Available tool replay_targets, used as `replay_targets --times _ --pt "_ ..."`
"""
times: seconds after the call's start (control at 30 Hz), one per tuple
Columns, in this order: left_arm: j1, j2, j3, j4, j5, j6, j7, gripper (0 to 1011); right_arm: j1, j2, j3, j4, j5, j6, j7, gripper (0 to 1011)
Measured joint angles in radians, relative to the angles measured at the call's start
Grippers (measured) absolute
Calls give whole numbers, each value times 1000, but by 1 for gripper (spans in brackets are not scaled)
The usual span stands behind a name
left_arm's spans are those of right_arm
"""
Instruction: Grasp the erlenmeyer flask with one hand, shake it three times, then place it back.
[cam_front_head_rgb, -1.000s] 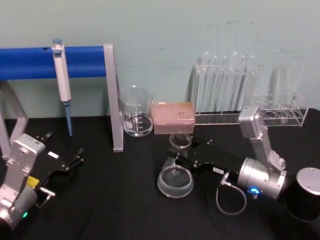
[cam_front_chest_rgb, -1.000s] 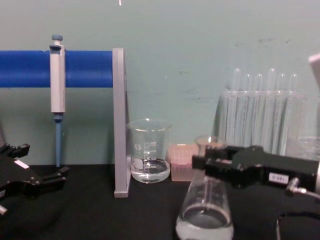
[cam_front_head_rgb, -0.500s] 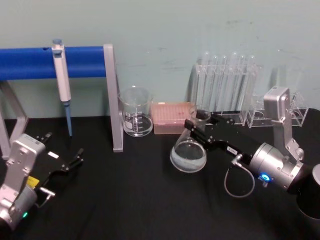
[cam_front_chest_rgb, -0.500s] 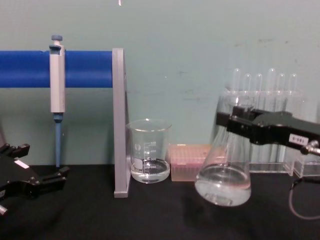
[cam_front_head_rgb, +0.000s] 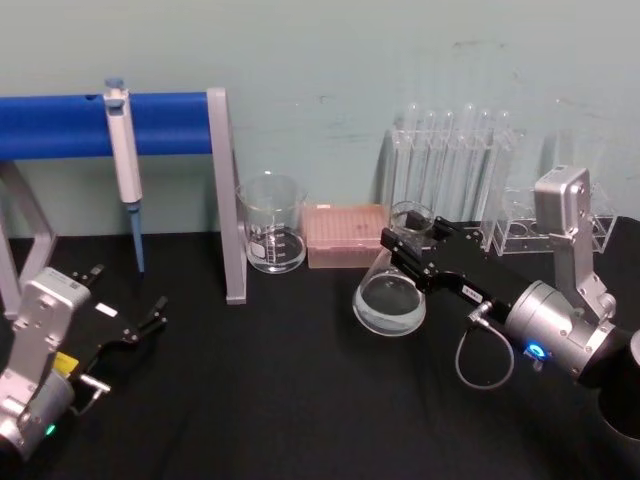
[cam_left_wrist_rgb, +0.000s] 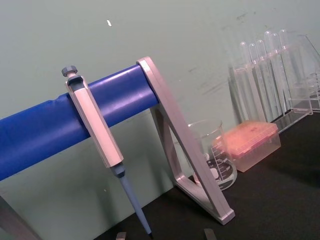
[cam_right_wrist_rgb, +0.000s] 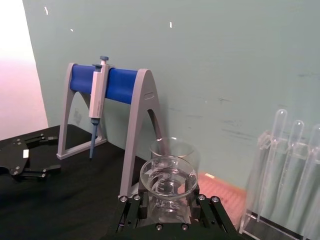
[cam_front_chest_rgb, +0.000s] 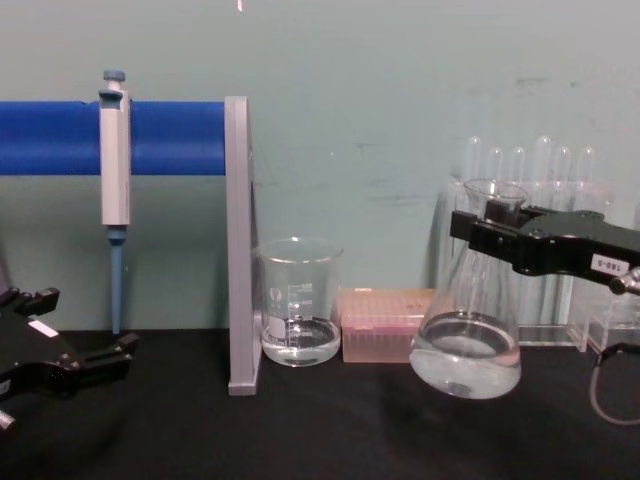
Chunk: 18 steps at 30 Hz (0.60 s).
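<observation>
The erlenmeyer flask (cam_front_head_rgb: 391, 297) is clear glass with a little clear liquid. It hangs tilted above the black table, in front of the test tubes. My right gripper (cam_front_head_rgb: 405, 238) is shut on its neck just under the rim. In the chest view the flask (cam_front_chest_rgb: 467, 345) hangs right of the pink box, with the right gripper (cam_front_chest_rgb: 482, 233) clamping the neck. The right wrist view looks down into the flask (cam_right_wrist_rgb: 168, 180) between the black jaws. My left gripper (cam_front_head_rgb: 128, 298) rests open at the near left, holding nothing.
A glass beaker (cam_front_head_rgb: 271, 226) and a pink tip box (cam_front_head_rgb: 345, 235) stand at the back. A rack of test tubes (cam_front_head_rgb: 453, 170) is behind the flask. A pipette (cam_front_head_rgb: 123, 155) hangs on the blue stand (cam_front_head_rgb: 60, 125). A black cylinder (cam_front_head_rgb: 622, 400) sits near right.
My right gripper has carried the flask up and away from me, from low on the table to a raised spot by the test tubes. The left arm has not moved.
</observation>
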Motion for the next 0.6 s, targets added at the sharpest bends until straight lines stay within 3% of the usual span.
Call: replay_targets --times 0.37,0.6 --pt "0 0 0 0 0 0 0 1001 -11 -11 6 -12 -14 0 3 457" --pt "0 0 0 0 0 0 0 1001 -11 -8 -16 -23 -15 -14 57 457"
